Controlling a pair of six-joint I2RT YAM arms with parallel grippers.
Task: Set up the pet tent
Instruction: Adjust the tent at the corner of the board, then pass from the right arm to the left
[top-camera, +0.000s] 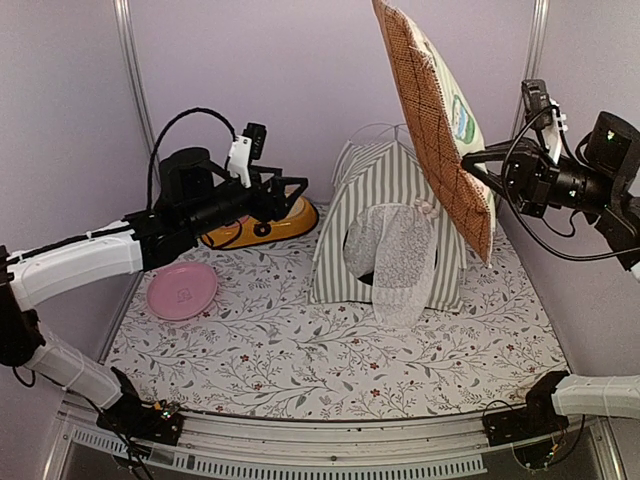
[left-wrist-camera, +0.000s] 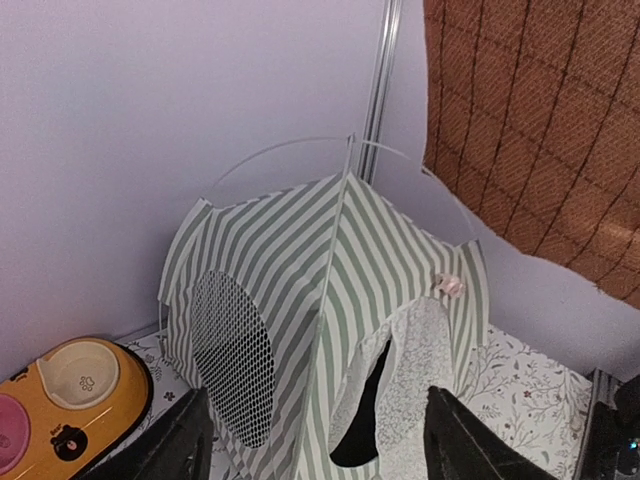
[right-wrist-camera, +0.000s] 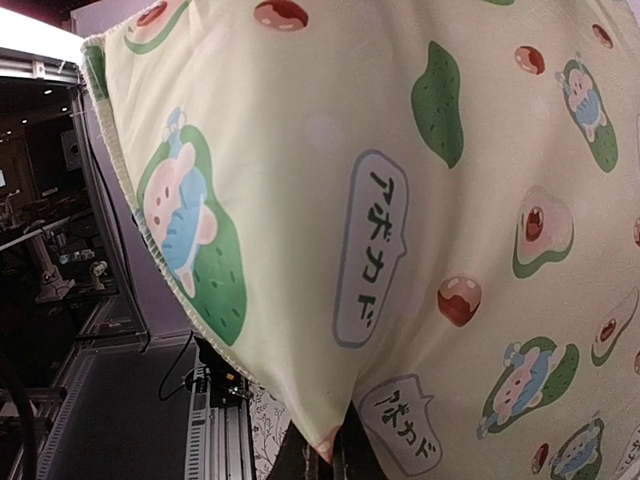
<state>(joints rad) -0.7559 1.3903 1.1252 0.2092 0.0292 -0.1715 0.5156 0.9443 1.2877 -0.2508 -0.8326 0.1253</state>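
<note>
R gripper (top-camera: 475, 162) pinches mat (top-camera: 425, 100) aloft; L gripper (left-wrist-camera: 318, 392) gapes empty. Tent (top-camera: 390, 190) stands; lower mat flat, prob. through door (top-camera: 358, 252).

Lab test booth: plain lilac walls (top-camera: 280, 60), aluminium frame posts (top-camera: 128, 60), floral-clothed table (top-camera: 280, 350)

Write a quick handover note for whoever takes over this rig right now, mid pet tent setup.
Left tool: open, empty, hovering left of the pet tent.
Right tool: shut on the edge of the avocado-print mat, holding it in the air above and right of the tent.
Done: the pet tent stands upright on the table, poles arched, lace curtain over the door.
Left: probably lay the mat down. The orange bowl sits back left.
</note>
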